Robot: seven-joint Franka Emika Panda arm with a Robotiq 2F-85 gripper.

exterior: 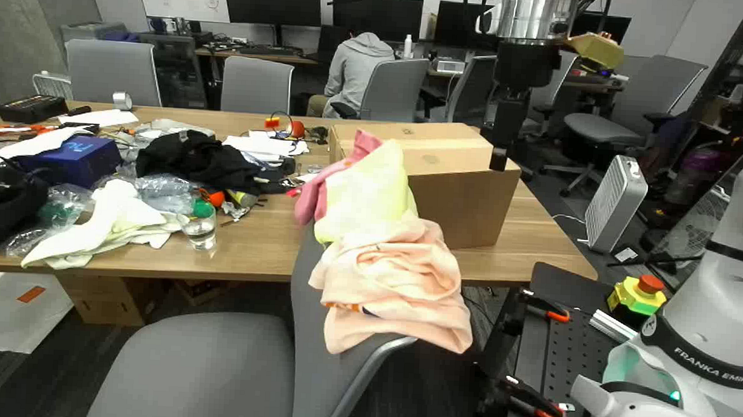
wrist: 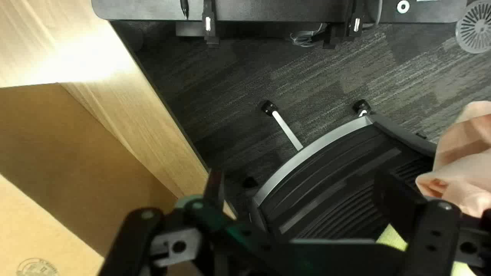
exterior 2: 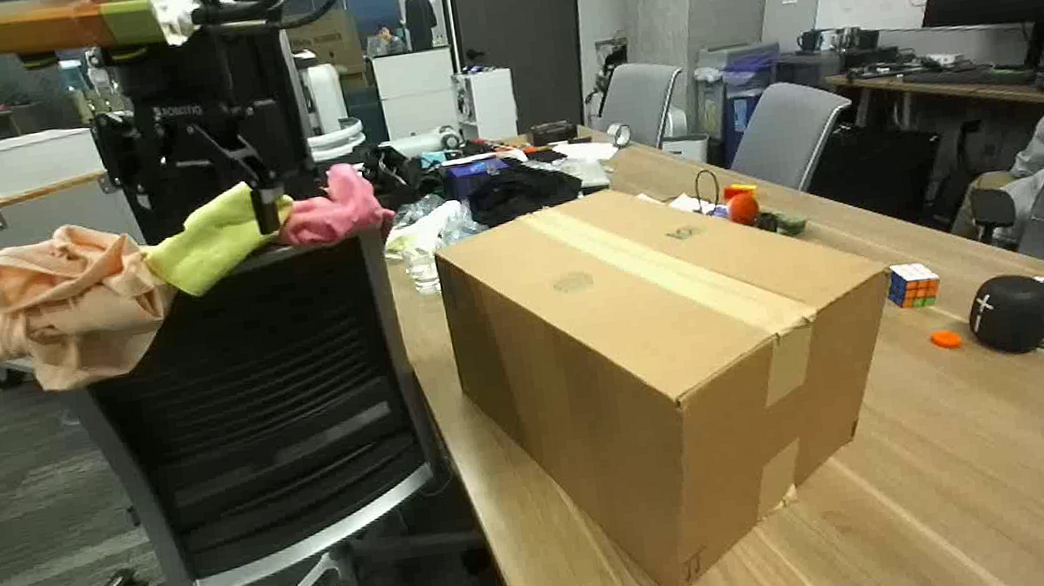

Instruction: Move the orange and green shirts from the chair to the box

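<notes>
Looking across the table (exterior: 251, 250) from beside the chair (exterior: 236, 357) in an exterior view; along the table's length, close to the box (exterior 2: 665, 345), in an exterior view; downward in the wrist view. Shared by both exterior views: chair, box.

Wht arm (exterior: 720, 296) w/ blk fingers (wrist: 399, 197)
</notes>
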